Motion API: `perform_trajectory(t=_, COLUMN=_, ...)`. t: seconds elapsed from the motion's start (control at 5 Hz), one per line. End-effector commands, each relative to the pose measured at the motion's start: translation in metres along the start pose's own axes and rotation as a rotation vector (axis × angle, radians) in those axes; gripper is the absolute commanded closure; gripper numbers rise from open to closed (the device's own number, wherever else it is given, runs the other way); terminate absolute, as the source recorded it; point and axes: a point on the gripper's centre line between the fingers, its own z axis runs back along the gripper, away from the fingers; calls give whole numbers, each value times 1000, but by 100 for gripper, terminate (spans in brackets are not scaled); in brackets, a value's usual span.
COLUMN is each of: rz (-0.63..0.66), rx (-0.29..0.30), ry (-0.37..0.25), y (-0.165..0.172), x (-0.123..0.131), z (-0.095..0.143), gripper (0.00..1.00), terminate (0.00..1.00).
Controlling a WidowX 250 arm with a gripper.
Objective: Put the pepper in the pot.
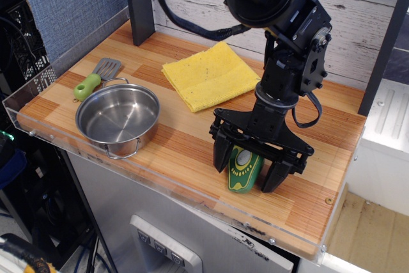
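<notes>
Steel pot (117, 119): shallow and shiny, nothing inside it, sitting near the left front of the wooden table (185, 151); wire loop handles at its front and back.
Pepper (243, 169): green with a yellow-green face, lying on the table near the front edge, well right of the pot, its lower end touching the wood.
Gripper (245, 172): black, pointing down over the pepper, one finger on either side of it; fingers close against its edges, though whether they actually press it cannot be told.
Arm (281, 23): black, reaching down from the upper middle, with a cable looping behind it.
Cloth (209, 75): yellow, folded, lying flat behind the gripper toward the back wall.
Spatula (97, 77): green handle, grey slotted blade, lying just behind the pot, its handle end beside the back loop.
</notes>
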Motion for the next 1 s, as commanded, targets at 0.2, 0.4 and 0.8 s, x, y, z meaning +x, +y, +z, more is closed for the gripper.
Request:
perform_trajectory(t=0.2, rz=-92, rx=-38, ry=-84, y=4, x=9, z=20, gripper=100, terminate=0)
perform_trajectory(t=0.4, rz=-245, rx=-64, ry=-215, y=6, x=5, z=71, gripper=100, terminate=0)
perform_trajectory(t=0.8, rz=-239, rx=-162, ry=-328, y=74, x=-21, z=142, gripper=100, terminate=0)
